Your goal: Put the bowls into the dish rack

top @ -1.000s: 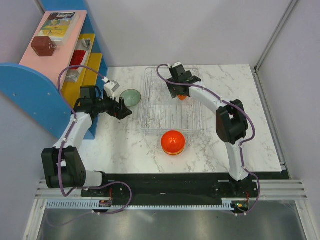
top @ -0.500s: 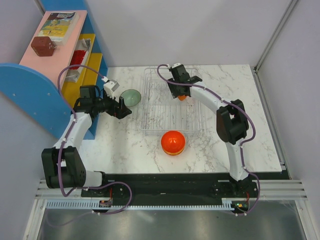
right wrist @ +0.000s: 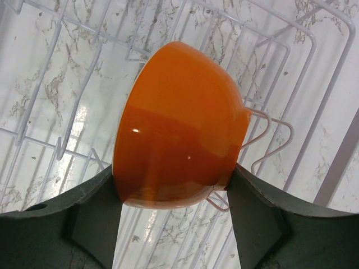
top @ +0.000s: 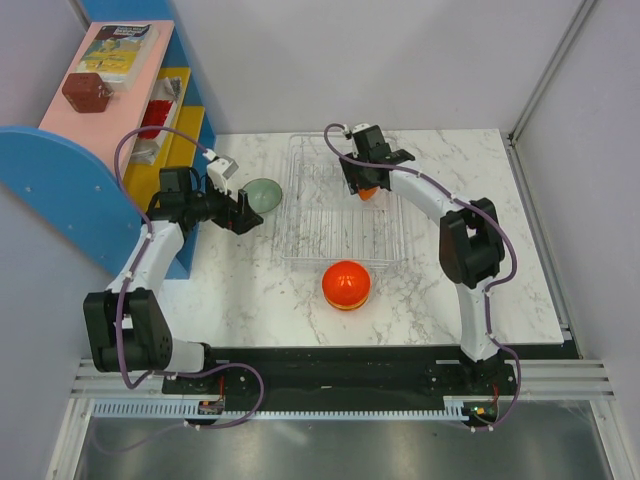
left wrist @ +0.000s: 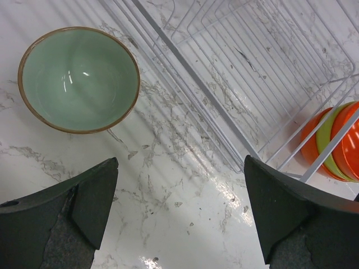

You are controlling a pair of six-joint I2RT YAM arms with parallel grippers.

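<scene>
The silvery wire dish rack (top: pixel 335 225) lies mid-table. My right gripper (top: pixel 363 186) is over its far right part, its fingers touching both sides of an orange bowl (right wrist: pixel 179 123) that stands tilted on its rim among the rack's wire prongs (right wrist: pixel 269 134). A pale green bowl (top: pixel 262 193) sits upright on the table left of the rack, also in the left wrist view (left wrist: pixel 78 78). My left gripper (top: pixel 245 214) is open and empty just near-left of it (left wrist: pixel 179 185). A stack of orange and green bowls (top: pixel 346 284) sits in front of the rack.
A blue and yellow shelf unit (top: pixel 150 120) with a pink top stands at the left, close behind my left arm. The rack's near edge (left wrist: pixel 224 112) and the bowl stack (left wrist: pixel 336 143) show in the left wrist view. Grey walls enclose the table.
My right gripper has turned slightly in place over the rack with the orange bowl between its fingers. My left gripper has edged slightly toward the green bowl.
</scene>
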